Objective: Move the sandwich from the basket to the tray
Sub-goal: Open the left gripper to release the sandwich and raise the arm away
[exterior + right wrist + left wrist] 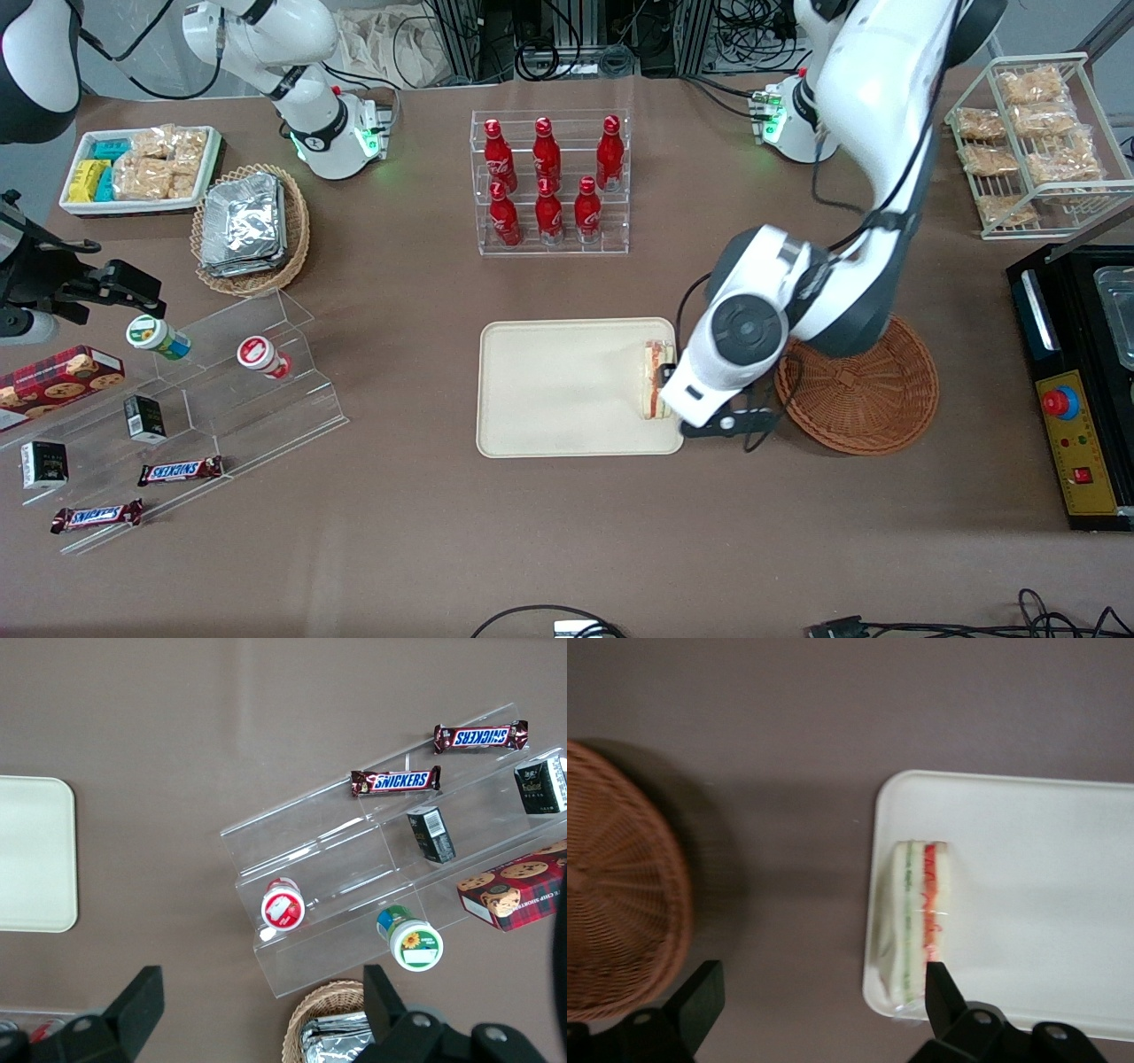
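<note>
The sandwich (654,379) lay on the tray (549,390) just inside its right-hand edge in the front view — so close to the rim that its upper end seemed to rest on the rounded corner. The basket (864,394), to the right of the tray in that view, showed nothing in it.

The gripper (819,992) hung above that same corner with its fingers spread wide and nothing between them; one fingertip (937,979) stood right at the sandwich's filling edge, the other out over bare table (797,744) between tray and basket. Whether that near fingertip touched the sandwich or its clear wrap could not be judged for certain from the wrist view.

That was the risk. If the fingertip caught the wrap as the arm rose or swung off, it could drag the sandwich over the low rim onto the table. A sideways retreat toward the basket looked most likely to do it — a straight lift seemed safer.
</note>
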